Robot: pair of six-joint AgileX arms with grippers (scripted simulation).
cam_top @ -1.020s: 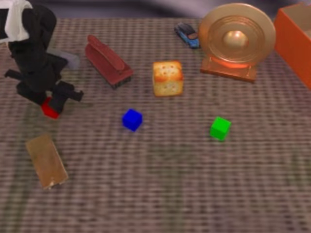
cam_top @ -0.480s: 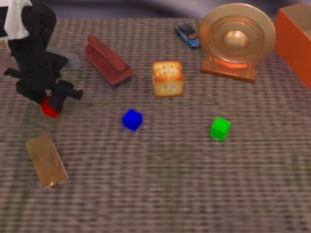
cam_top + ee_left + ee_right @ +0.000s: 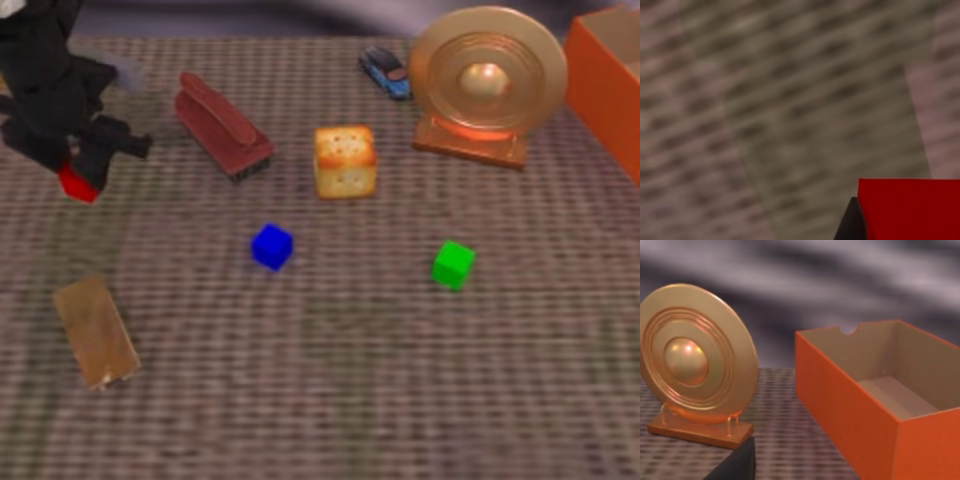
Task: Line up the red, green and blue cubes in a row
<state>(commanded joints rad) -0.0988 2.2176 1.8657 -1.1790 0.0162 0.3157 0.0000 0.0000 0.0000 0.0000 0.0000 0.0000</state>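
While the left gripper (image 3: 78, 172) pinches the red cube (image 3: 76, 184) well left of the blue cube (image 3: 271, 246), carry it level, setting it in line with blue and the green cube (image 3: 453, 264).

Brush (image 3: 224, 125), toast block (image 3: 345, 160), toy car (image 3: 386, 72), gold disc w/ stand (image 3: 487, 80), orange box (image 3: 606, 80), tan board (image 3: 95, 331).

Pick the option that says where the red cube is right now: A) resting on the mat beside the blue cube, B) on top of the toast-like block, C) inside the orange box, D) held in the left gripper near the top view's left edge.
D: the red cube sits between the fingers of the left gripper at the table's far left, well apart from the blue cube.
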